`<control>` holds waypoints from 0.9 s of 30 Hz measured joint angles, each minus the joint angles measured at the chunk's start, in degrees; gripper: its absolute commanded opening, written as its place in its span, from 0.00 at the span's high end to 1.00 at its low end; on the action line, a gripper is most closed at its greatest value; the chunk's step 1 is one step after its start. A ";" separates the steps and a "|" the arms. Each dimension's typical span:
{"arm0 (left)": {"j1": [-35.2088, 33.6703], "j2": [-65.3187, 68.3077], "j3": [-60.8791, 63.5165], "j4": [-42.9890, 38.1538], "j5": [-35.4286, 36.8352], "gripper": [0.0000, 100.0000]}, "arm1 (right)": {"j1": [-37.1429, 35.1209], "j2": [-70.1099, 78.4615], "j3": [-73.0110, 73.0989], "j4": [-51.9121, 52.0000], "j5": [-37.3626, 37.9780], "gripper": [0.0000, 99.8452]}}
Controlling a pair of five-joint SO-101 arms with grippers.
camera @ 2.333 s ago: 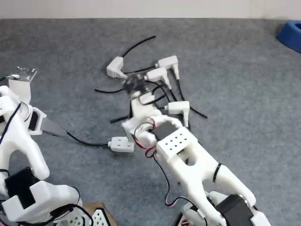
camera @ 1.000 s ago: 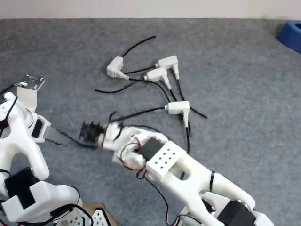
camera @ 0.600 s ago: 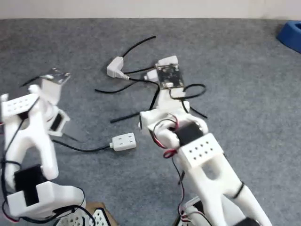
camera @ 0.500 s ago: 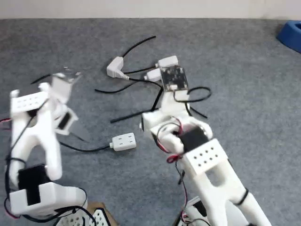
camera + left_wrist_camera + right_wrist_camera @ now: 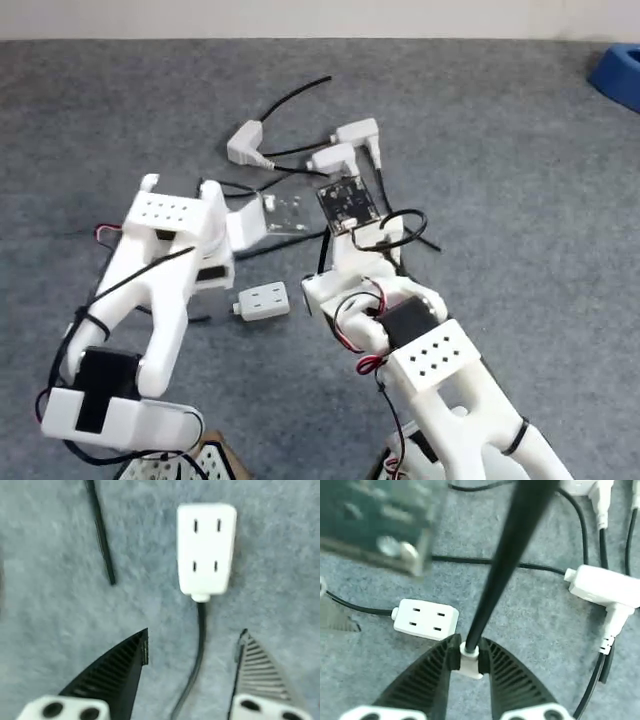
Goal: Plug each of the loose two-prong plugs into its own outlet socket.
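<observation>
Right pincer [image 5: 470, 647] pinched onto a plug [image 5: 471, 666] by its body, probably light, rigid, its cord [image 5: 512, 555] springy; left pincer [image 5: 194, 635] gapes empty above the outlet socket [image 5: 206, 547] lead

Grey carpet [image 5: 520, 150], pale wall [image 5: 300, 18].

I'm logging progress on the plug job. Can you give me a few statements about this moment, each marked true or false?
1. The right gripper is shut on a plug. True.
2. The left gripper clamps the outlet block. False: its fingers are open, and the block's cord passes between them.
3. A plug already sits in the outlet block. False: nothing is plugged into it.
4. A second plug lies loose on the carpet. True.
</observation>
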 measured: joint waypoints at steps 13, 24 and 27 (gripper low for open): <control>7.91 0.18 10.11 -20.31 2.02 0.66 | 0.00 -0.09 0.00 -0.09 1.49 0.99; 11.69 0.00 17.58 -27.25 2.64 0.80 | -0.09 0.00 0.18 -0.09 1.49 0.99; 13.01 0.00 18.02 -26.99 4.92 0.85 | -0.09 0.00 0.88 -0.09 1.49 0.99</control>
